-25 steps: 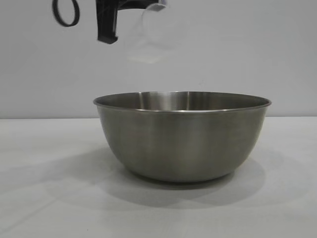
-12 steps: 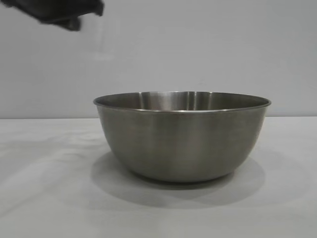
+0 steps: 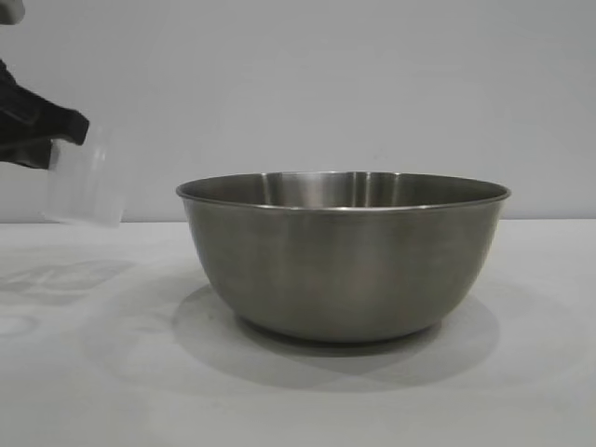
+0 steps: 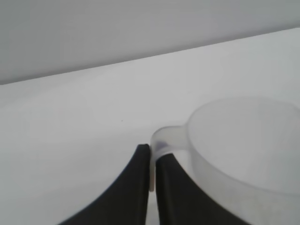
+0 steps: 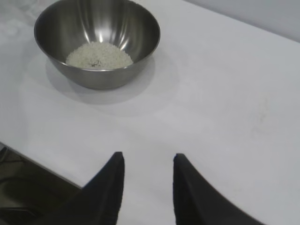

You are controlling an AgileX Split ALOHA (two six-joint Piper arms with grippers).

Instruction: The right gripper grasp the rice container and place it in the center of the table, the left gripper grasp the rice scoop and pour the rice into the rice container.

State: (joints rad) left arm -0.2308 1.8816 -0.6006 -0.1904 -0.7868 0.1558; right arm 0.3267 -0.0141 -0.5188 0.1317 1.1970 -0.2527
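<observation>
The steel rice container (image 3: 343, 256) stands on the white table (image 3: 93, 372), mid-scene. In the right wrist view the container (image 5: 97, 42) holds a pale heap of rice (image 5: 99, 55). My left gripper (image 3: 37, 130) is at the far left edge, above the table, shut on the handle of the clear rice scoop (image 3: 86, 183), which hangs upright to the left of the container. In the left wrist view the left gripper (image 4: 152, 157) pinches the scoop (image 4: 243, 140) by its handle; the scoop looks empty. My right gripper (image 5: 146, 159) is open and empty, apart from the container, over the table.
A plain grey wall stands behind the table. In the right wrist view the table's edge (image 5: 37, 166) runs close beside the right gripper, with dark space beyond it.
My left gripper with the scoop has moved from high above the container's left side down and to the left, to the scene's left edge. The container has not moved.
</observation>
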